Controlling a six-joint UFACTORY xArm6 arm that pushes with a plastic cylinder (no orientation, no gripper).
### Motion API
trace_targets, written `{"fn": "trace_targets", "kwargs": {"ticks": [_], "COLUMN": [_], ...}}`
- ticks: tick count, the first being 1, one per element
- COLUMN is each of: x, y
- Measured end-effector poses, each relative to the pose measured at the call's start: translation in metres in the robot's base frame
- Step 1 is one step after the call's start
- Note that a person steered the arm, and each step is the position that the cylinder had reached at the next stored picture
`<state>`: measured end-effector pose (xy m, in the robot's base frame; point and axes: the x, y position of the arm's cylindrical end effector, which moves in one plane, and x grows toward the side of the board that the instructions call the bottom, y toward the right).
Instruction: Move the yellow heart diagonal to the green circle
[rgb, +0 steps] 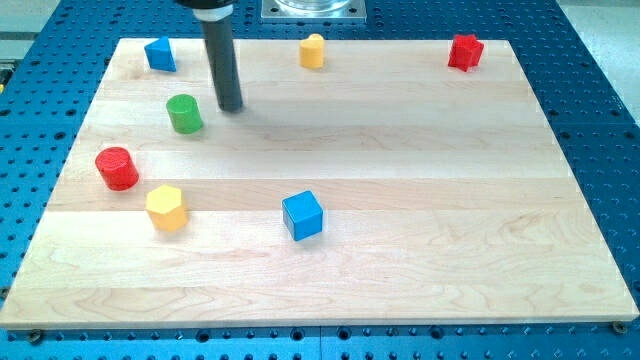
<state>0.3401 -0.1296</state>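
Beside the green circle (184, 113) — my tip (231, 107).

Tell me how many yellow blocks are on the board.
2: a yellow heart at the view's top edge, and a yellow hexagon at lower left, beside the red cylinder. None looks hidden.
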Motion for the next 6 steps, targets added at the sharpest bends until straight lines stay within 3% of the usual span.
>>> {"fn": "trace_targets", "kwargs": {"ticks": [1, 3, 4, 6], "x": [0.002, -0.088, -0.134, -0.140], "y": [-0.053, -0.030, 0.062, 0.130]}}
